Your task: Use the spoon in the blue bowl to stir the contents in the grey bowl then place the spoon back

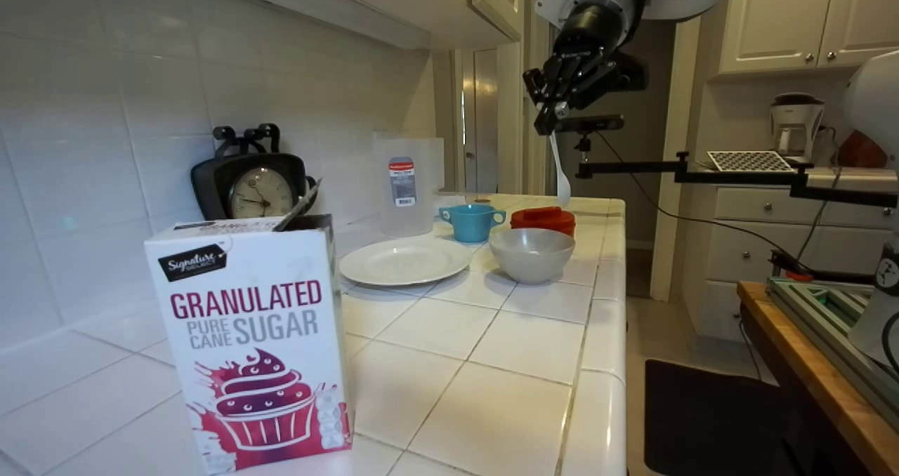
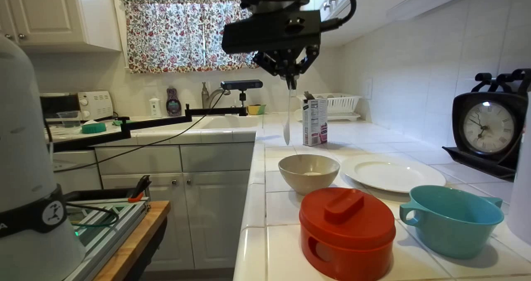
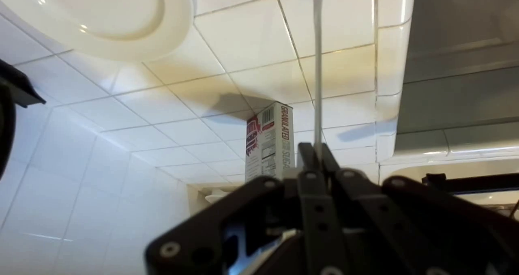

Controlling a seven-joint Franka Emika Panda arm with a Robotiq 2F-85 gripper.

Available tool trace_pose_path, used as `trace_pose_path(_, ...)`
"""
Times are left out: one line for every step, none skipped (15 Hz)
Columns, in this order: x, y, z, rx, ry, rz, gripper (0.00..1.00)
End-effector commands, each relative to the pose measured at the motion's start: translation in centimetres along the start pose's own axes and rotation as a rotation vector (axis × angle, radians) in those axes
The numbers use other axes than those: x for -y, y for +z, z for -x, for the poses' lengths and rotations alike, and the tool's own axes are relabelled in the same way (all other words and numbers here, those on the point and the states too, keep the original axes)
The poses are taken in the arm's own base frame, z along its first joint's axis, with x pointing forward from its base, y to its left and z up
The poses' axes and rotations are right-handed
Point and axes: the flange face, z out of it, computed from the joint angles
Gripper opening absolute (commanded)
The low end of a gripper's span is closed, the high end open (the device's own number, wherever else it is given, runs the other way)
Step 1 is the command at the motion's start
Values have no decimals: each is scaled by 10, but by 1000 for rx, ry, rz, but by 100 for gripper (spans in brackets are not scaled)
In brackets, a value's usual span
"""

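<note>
My gripper [image 1: 548,119] is shut on the handle of a white spoon [image 1: 559,170], which hangs nearly upright, bowl end down. The spoon [image 2: 287,125] is in the air above the counter, apart from the bowls. Its handle also shows in the wrist view [image 3: 318,72] between the fingertips [image 3: 319,155]. The grey bowl [image 1: 532,255] stands near the counter edge, lower than the spoon; an exterior view shows a pale patch inside this bowl [image 2: 309,177]. The blue bowl [image 2: 454,223] stands upright with two handles; I see nothing in it. It also shows in the exterior view [image 1: 472,223].
A lidded red bowl [image 2: 347,235] stands beside the grey and blue bowls. A white plate [image 1: 406,262] lies near them. A sugar box [image 1: 249,349], a black clock [image 2: 489,125] and a clear plastic container [image 1: 407,181] stand on the counter. A camera on a black arm [image 2: 242,85] is nearby.
</note>
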Motion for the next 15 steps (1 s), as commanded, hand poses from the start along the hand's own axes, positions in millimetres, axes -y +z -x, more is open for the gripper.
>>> trace_pose_path(-9, 21, 14, -22, -37, 37, 1)
trace_pose_path(-10, 26, 16, -32, -39, 53, 1)
trace_pose_path(-12, 30, 15, -43, -36, 65, 1)
trace_pose_path(-12, 36, 15, -48, -35, 76, 1)
trace_pose_path(-13, 43, 16, -49, -42, 94, 1)
trace_pose_path(-14, 48, 17, -48, -45, 107, 1)
trace_pose_path(-15, 52, 20, -50, -43, 127, 1)
trace_pose_path(-18, 57, 24, -49, -39, 142, 1)
trace_pose_path(-20, 60, 28, -53, -37, 163, 1)
trace_pose_path(-23, 62, 32, -52, -29, 179, 1)
trace_pose_path(-25, 65, 36, -53, -24, 195, 1)
trace_pose_path(-27, 68, 39, -57, -16, 204, 1)
trace_pose_path(-29, 71, 43, -57, -10, 210, 1)
trace_pose_path(-30, 74, 45, -57, -2, 217, 1)
trace_pose_path(-31, 78, 48, -53, 0, 220, 1)
